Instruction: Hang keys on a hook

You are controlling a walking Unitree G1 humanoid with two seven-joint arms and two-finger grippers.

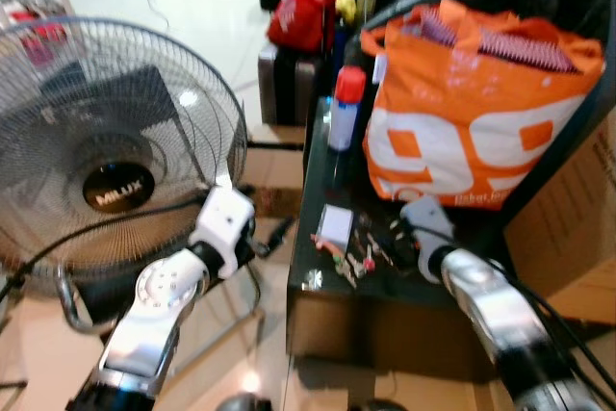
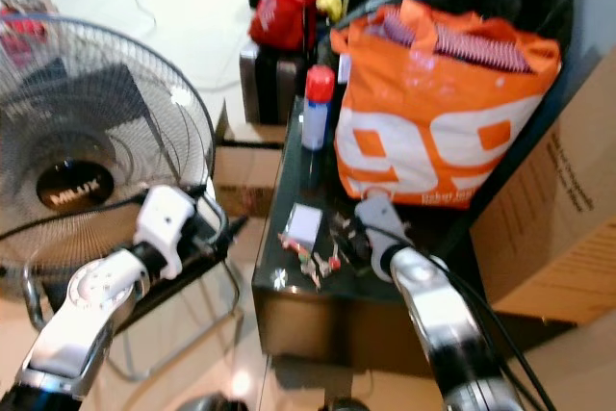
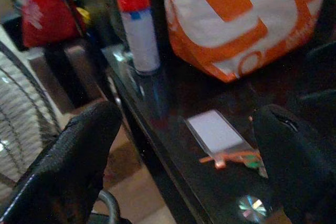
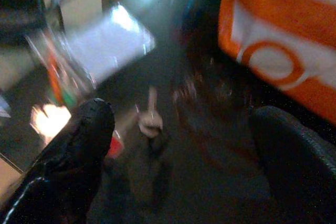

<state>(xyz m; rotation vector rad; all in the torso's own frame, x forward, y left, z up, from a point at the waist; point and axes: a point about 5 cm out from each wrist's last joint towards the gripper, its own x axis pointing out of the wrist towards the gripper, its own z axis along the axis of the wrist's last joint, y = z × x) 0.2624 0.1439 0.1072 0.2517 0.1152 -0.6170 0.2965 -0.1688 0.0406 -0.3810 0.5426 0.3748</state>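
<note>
At centre frame, on the glossy black table [image 1: 318, 166], a bunch of keys with red and green tags [image 1: 354, 259] is seen just ahead of the right gripper [image 4: 178, 145], whose black fingers are spread wide and hold nothing. The left gripper [image 3: 184, 156] is likewise spread and empty, beside the table's edge. "MILUX" is read on the grey wire-caged fan [image 1: 115, 190] at left; a large "9" marks the orange fabric bag [image 1: 462, 122].

A glossy black table [image 1: 318, 310] carries an orange bag [image 1: 472, 113], spray can [image 1: 345, 108], white card [image 1: 336, 226] and keys [image 1: 358, 259].
</note>
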